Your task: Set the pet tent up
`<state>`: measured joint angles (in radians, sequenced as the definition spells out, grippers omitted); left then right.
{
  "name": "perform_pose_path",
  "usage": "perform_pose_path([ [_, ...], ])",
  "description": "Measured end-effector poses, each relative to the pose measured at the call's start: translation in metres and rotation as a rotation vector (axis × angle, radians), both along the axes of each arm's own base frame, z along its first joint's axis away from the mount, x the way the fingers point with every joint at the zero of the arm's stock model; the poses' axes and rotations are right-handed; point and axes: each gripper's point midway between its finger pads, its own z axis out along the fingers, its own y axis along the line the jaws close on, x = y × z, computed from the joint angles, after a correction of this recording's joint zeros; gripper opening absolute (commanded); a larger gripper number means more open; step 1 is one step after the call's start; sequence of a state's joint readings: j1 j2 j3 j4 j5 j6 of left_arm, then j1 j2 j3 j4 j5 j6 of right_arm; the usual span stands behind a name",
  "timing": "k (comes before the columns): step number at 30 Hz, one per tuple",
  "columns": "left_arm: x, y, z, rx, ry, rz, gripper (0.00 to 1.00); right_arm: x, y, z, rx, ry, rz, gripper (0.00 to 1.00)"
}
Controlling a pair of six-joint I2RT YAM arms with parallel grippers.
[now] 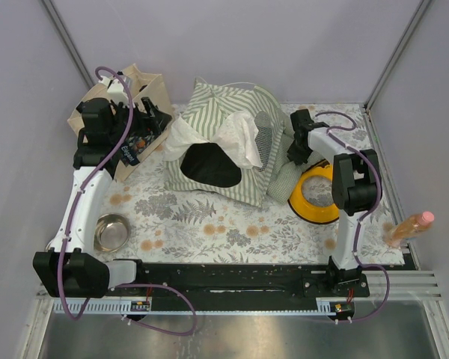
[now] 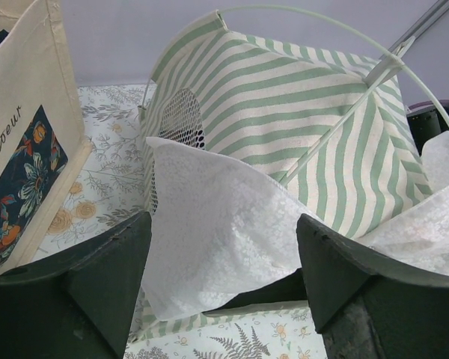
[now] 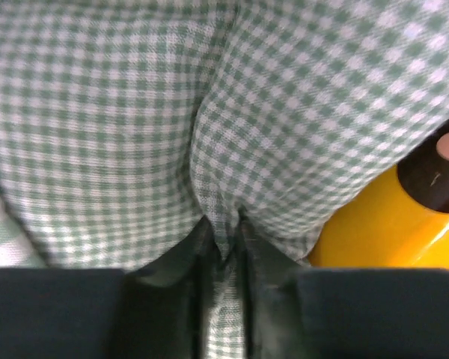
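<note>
The green-and-white striped pet tent (image 1: 224, 112) stands upright at the back middle of the mat, white lacy flaps pulled back from its dark doorway. In the left wrist view the tent (image 2: 307, 112) shows its mesh panel, thin poles and a lacy flap (image 2: 217, 224). My left gripper (image 1: 153, 116) is open and empty beside the tote bag, left of the tent; it also shows in its own view (image 2: 224, 277). My right gripper (image 1: 295, 153) is shut on a fold of the green checked cushion (image 3: 172, 112) at the tent's right side; it also shows in its own view (image 3: 226, 247).
A beige canvas tote bag (image 1: 127, 90) stands at the back left and shows in the left wrist view (image 2: 30, 134). A yellow ring-shaped dish (image 1: 314, 194) lies right of the tent. A steel bowl (image 1: 111, 230) sits front left. An orange bottle (image 1: 411, 226) lies at the right edge.
</note>
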<state>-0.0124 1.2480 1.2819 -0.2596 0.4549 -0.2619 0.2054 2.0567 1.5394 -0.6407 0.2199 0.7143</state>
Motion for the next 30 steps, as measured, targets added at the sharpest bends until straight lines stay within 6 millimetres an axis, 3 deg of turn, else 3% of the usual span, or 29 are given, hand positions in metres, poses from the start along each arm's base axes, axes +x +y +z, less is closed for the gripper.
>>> perform_pose_path([
  [6, 0.000, 0.000, 0.000, 0.002, 0.000, 0.005, 0.82, 0.007, -0.005, 0.017, -0.038, -0.035, 0.016, 0.00],
  [9, 0.001, 0.000, 0.000, 0.004, 0.001, 0.015, 0.82, 0.009, -0.014, 0.045, -0.101, -0.085, 0.038, 0.00],
  [12, 0.002, 0.002, -0.001, 0.003, 0.004, 0.031, 0.82, 0.018, -0.029, 0.101, -0.181, -0.195, 0.046, 0.00],
  [15, 0.002, 0.002, -0.001, -0.005, 0.010, 0.035, 0.82, 0.028, -0.042, 0.181, -0.253, -0.365, 0.044, 0.00],
  [18, 0.001, -0.001, -0.001, -0.014, 0.015, 0.031, 0.82, 0.025, -0.057, 0.258, -0.327, -0.516, 0.027, 0.00],
  [20, 0.000, -0.003, -0.001, -0.021, 0.019, 0.023, 0.82, 0.020, -0.068, 0.291, -0.380, -0.582, 0.004, 0.00],
  [23, 0.002, -0.009, -0.004, -0.030, 0.030, 0.006, 0.82, 0.014, -0.082, 0.304, -0.459, -0.583, -0.019, 0.00],
  [30, 0.009, -0.016, -0.020, -0.036, 0.077, -0.012, 0.82, 0.007, -0.097, 0.287, -0.566, -0.493, 0.000, 0.00],
])
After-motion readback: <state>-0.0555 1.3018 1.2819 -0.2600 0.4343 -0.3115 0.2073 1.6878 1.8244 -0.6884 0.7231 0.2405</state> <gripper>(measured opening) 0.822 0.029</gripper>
